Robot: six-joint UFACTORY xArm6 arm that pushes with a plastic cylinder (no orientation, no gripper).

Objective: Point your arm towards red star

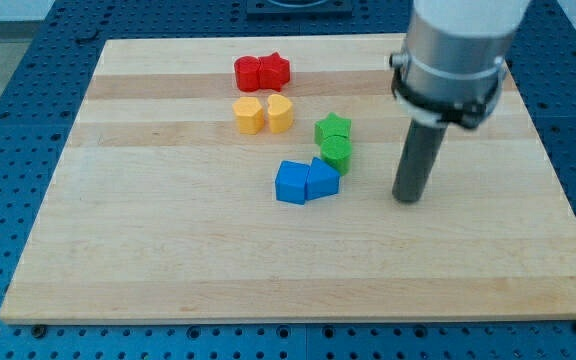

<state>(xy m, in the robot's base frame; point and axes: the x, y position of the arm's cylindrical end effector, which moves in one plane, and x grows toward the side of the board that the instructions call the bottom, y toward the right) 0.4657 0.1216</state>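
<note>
1. My tip (406, 199) rests on the wooden board (168, 270) in the right half of the frame, well apart from every block. It is a plain rod end with nothing to spread or close, and it touches no block.
2. The red star (276, 70) lies in the upper middle of the frame, near the board's top edge. It touches a second red block (248, 73) on its left, whose exact shape is hard to make out.
3. Just below the red pair sit two yellow blocks (264, 114), side by side and touching.
4. Lower and to the right, a green star (333, 128) stands above another green block (337, 152); these lie between my tip and the red star's side of the board.
5. Two blue blocks (305, 182), pressed together, lie at the frame's centre, to the left of my tip.
6. Handling, as a judgement: the red star looks small, rigid and light, and should slide readily on the smooth wood. There is nowhere to take hold of it; any contact would be a push on a side face, and its neighbour would move with it.
7. The task asks only for pointing, so an approach from the upper right, clear of the green blocks, seems safest.
</note>
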